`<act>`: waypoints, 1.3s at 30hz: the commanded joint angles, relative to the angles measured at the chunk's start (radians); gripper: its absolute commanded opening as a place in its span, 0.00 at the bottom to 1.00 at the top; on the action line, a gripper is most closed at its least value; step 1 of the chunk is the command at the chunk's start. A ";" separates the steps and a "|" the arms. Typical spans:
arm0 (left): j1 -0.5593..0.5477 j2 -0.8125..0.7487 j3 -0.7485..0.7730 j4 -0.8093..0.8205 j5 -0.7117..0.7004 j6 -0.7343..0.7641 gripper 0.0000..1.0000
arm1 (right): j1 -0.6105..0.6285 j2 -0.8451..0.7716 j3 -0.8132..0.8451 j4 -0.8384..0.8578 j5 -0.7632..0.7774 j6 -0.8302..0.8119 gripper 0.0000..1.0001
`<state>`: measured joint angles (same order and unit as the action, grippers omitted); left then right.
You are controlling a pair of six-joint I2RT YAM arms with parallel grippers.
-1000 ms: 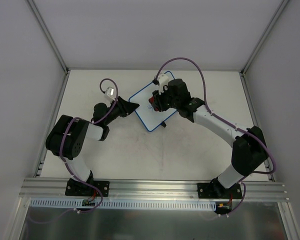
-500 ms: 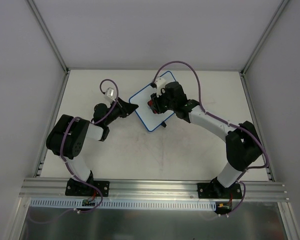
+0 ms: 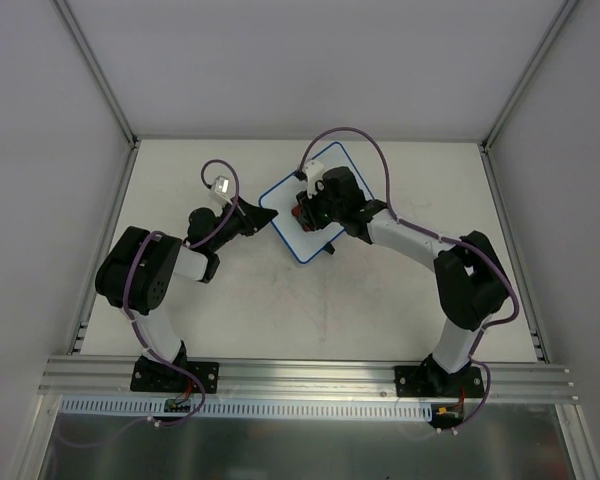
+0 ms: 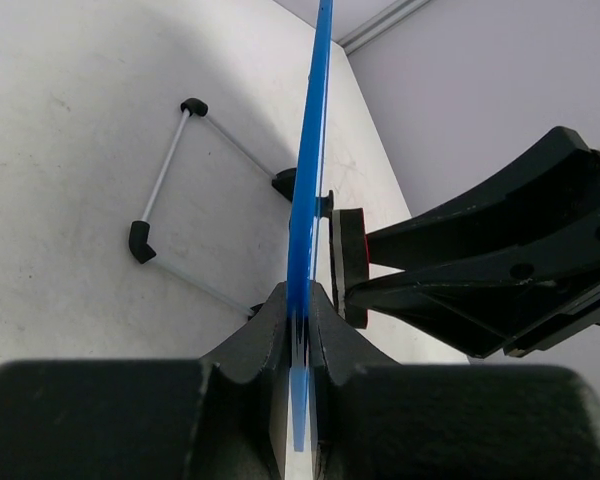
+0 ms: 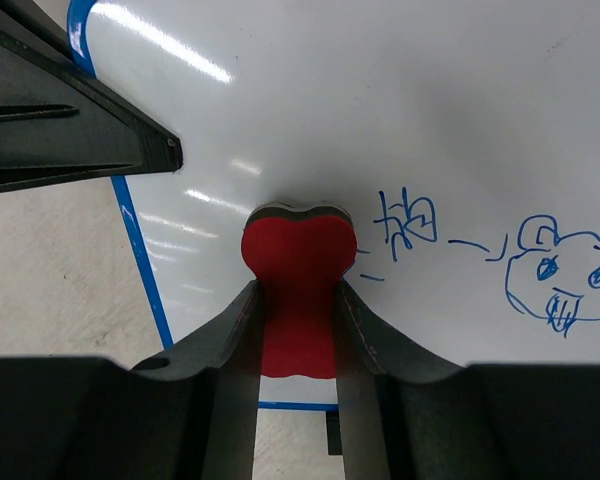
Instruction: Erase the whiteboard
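Observation:
The whiteboard (image 3: 310, 205), white with a thin blue rim, stands propped on the table at the centre back. My left gripper (image 3: 265, 212) is shut on its left edge; the left wrist view shows the blue rim (image 4: 310, 180) pinched between my jaws. My right gripper (image 5: 298, 290) is shut on the red bone-shaped eraser (image 5: 298, 290) and holds it just off the board face (image 5: 400, 110). Blue marker doodles (image 5: 560, 275), a scribble and an animal face, lie just right of the eraser. The eraser shows as a red spot in the top view (image 3: 302, 209).
The board's wire stand with black feet (image 4: 170, 180) rests on the table behind it. A black foot (image 3: 328, 249) sticks out at the board's lower edge. Grey walls enclose the table on three sides.
My right gripper has moved left across the board with the eraser, and the right arm's elbow has folded in. The left arm has stayed put.

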<state>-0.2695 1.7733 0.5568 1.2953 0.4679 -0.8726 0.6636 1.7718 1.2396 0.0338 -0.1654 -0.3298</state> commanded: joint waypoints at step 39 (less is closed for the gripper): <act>-0.010 0.029 -0.006 0.147 0.023 0.035 0.00 | -0.045 0.127 -0.068 -0.060 0.052 0.031 0.00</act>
<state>-0.2676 1.7977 0.5564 1.3205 0.4717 -0.8783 0.6529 1.8400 1.2568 0.1196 -0.1425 -0.3317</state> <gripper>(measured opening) 0.059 0.332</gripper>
